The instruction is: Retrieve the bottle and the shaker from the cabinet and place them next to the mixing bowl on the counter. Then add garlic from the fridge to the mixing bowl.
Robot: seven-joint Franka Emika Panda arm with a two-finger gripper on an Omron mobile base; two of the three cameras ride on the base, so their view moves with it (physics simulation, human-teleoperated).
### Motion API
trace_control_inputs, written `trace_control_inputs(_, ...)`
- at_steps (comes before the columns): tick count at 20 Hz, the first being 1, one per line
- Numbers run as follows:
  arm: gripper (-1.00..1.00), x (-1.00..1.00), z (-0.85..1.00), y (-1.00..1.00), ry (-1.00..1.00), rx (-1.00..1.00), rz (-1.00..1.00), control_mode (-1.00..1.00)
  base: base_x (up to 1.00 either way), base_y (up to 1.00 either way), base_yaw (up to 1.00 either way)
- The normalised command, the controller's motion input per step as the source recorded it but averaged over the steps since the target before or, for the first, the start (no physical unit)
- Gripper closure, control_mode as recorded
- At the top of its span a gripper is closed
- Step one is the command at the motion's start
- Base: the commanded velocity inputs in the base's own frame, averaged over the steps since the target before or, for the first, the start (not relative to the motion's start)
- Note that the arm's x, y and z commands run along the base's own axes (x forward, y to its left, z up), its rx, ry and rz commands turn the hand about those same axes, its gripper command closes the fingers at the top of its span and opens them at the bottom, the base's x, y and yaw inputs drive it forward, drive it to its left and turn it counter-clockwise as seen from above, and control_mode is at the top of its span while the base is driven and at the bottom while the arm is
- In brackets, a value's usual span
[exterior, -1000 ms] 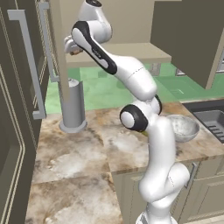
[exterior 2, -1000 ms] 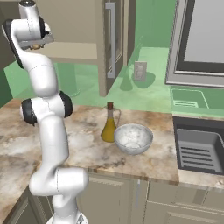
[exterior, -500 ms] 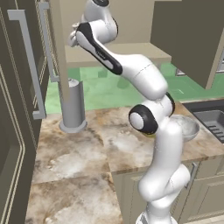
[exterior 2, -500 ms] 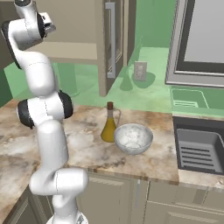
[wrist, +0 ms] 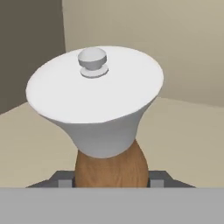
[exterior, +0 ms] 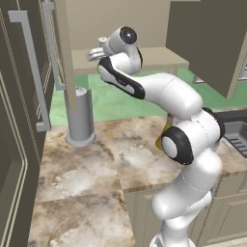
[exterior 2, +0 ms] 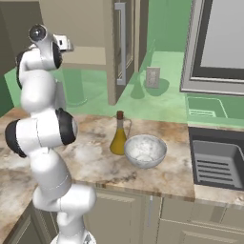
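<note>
Close up in the hand view stands the shaker point(wrist: 105, 127), an orange-brown body under a wide pale flared top with a small knob. My gripper point(wrist: 109, 180) is shut on its body, inside the cabinet point(exterior: 120, 24) above the tan shelf point(exterior: 159, 58). From the base views the gripper point(exterior: 94, 53) point(exterior 2: 64, 45) reaches in at the shelf's left end. The bottle point(exterior 2: 118, 136) of golden liquid stands upright on the counter point(exterior 2: 90, 152), touching or nearly touching the left side of the mixing bowl point(exterior 2: 145, 150).
A tall grey cylinder point(exterior: 81, 116) stands on the counter below the cabinet. The dark fridge point(exterior: 19, 120) with bar handles fills the left side. A sink point(exterior 2: 217, 159) lies right of the bowl, under the window. An open cabinet door point(exterior: 205, 38) hangs at the right.
The hand and upper arm have come lower and shifted a little toward the shelf's front. Bottle and bowl have not moved.
</note>
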Motion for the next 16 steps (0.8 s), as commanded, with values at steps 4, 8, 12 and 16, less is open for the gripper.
trace_control_inputs(4, 1.00, 0.00, 0.77, 0.00, 0.20, -0.12, -0.01, -1.00, 0.00, 0.00, 0.00)
trace_control_inputs(8, 1.00, -0.13, 0.99, 0.00, 0.31, -0.05, -0.12, -1.00, 0.00, 0.00, 0.00)
trace_control_inputs(12, 1.00, -0.01, 0.40, -0.11, 0.21, -0.01, -0.08, -1.00, 0.00, 0.00, 0.00)
trace_control_inputs(16, 1.00, -0.11, -0.19, -0.01, 0.04, 0.00, -0.05, -1.00, 0.00, 0.00, 0.00)
